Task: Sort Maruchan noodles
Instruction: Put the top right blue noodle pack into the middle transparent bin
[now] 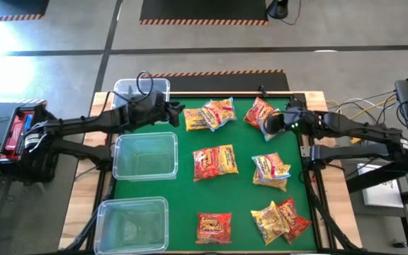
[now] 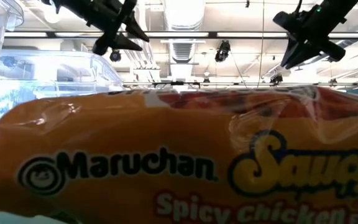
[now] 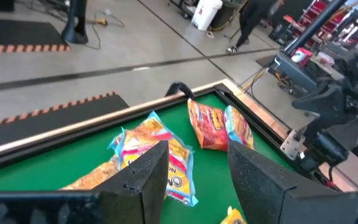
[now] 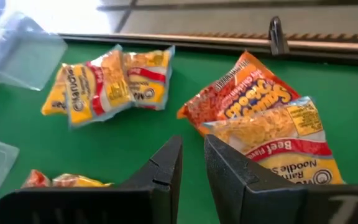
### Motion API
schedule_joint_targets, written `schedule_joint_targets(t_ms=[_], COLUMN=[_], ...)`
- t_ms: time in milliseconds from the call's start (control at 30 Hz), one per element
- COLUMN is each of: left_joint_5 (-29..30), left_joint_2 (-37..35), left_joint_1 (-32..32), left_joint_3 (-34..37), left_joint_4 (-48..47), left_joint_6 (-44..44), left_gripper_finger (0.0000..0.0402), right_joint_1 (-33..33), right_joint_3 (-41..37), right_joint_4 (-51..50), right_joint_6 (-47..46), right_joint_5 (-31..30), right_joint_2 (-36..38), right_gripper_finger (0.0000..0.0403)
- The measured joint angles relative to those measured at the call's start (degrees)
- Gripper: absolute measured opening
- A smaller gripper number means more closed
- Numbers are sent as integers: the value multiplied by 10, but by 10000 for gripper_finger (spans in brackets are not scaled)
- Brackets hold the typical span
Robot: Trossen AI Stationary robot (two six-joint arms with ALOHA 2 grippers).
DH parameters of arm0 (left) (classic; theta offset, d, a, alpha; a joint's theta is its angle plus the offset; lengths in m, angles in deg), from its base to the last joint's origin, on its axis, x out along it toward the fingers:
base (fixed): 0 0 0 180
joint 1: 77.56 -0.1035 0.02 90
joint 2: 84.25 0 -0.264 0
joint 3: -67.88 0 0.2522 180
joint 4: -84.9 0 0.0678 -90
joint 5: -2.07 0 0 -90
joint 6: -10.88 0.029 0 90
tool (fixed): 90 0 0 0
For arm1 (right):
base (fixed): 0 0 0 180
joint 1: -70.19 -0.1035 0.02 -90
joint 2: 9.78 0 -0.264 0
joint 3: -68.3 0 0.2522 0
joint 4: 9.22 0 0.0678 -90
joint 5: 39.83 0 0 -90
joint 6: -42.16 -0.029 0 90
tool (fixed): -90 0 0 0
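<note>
The left gripper (image 1: 178, 110) hovers by the far-left clear plastic bin (image 1: 122, 88), its fingers spread and empty, just beside the nearest yellow-and-red glossy plastic Maruchan noodle packets (image 1: 210, 115), which lie scattered in small piles across the green table mat (image 1: 243, 180). These look light, crinkly, slippery and brittle inside, so a free edge or corner seems the best hold. The right gripper (image 1: 266, 125), fingers narrowly parted and holding nothing, hangs over the orange packet (image 4: 241, 93) at the far right.

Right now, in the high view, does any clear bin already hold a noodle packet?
No: the middle clear bin and the near clear bin show bare bottoms, and every packet lies on the green mat.
</note>
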State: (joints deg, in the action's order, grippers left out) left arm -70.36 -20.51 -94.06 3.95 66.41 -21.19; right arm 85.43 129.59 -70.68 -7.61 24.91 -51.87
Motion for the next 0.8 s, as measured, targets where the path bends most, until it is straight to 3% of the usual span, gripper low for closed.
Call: schedule_joint_targets(t_ms=[167,467,600,800], left_joint_5=[-16,-36,-37,-37], left_joint_2=[22,53,66,95], left_joint_1=[-3,-3,-4,-5], left_joint_3=[-9,-34,-41,-61], left_joint_4=[-1,-1,0,-2], left_joint_6=[0,5,4,1], left_gripper_finger=[150,150,150,150], right_joint_1=[50,122,146,180], right_joint_3=[0,0,0,17], right_joint_4=[0,-4,-38,-118], right_joint_6=[55,175,230,322], right_joint_5=[77,184,208,198], right_joint_2=[-21,-70,-94,-148], right_gripper_finger=[70,144,164,161])
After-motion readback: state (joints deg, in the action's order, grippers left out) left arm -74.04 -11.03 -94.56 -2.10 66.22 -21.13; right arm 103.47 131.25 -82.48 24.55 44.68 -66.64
